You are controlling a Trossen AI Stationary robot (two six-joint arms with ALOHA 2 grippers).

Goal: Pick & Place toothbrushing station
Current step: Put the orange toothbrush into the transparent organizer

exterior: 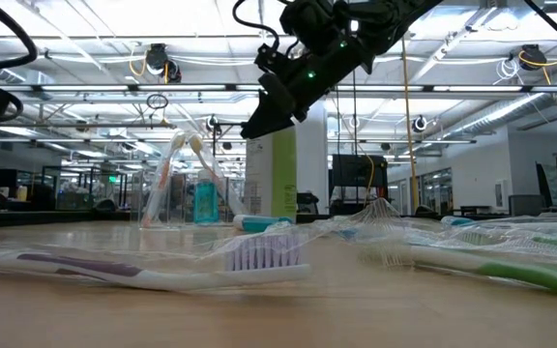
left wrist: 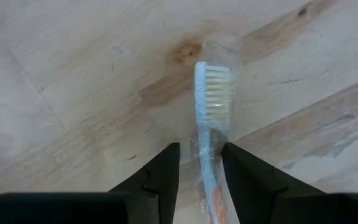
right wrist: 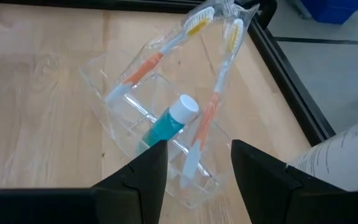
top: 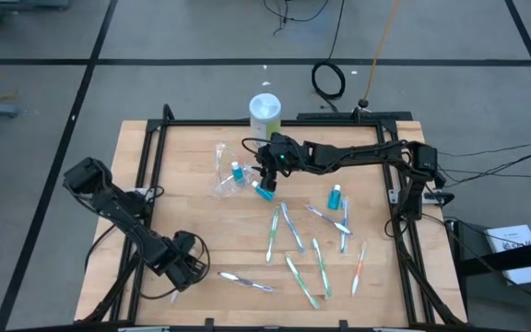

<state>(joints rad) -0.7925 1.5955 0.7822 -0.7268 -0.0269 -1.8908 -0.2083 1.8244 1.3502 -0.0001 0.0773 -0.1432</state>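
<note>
The clear crinkly container (top: pixel 223 177) stands far of the table's middle, holding two orange-handled toothbrushes (right wrist: pixel 143 67) and a blue tube with a white cap (right wrist: pixel 169 121). My right gripper (right wrist: pixel 197 163) hangs open and empty above it (exterior: pixel 261 118). A second blue tube (top: pixel 264 191) lies on the table below that gripper, and a third (top: pixel 336 196) lies to its right. Several wrapped toothbrushes (top: pixel 293 244) lie on the near half. My left gripper (left wrist: pixel 201 171) is low at the near left (top: pixel 181 269), open, one finger on each side of a wrapped pale blue toothbrush (left wrist: pixel 211 93) lying on the wood.
A white and green canister (top: pixel 265 109) stands at the far edge behind the container. A black frame (top: pixel 155 138) runs round the table. One wrapped toothbrush (top: pixel 247 281) lies just right of my left gripper. Bare wood shows at the table's left half (top: pixel 173 203).
</note>
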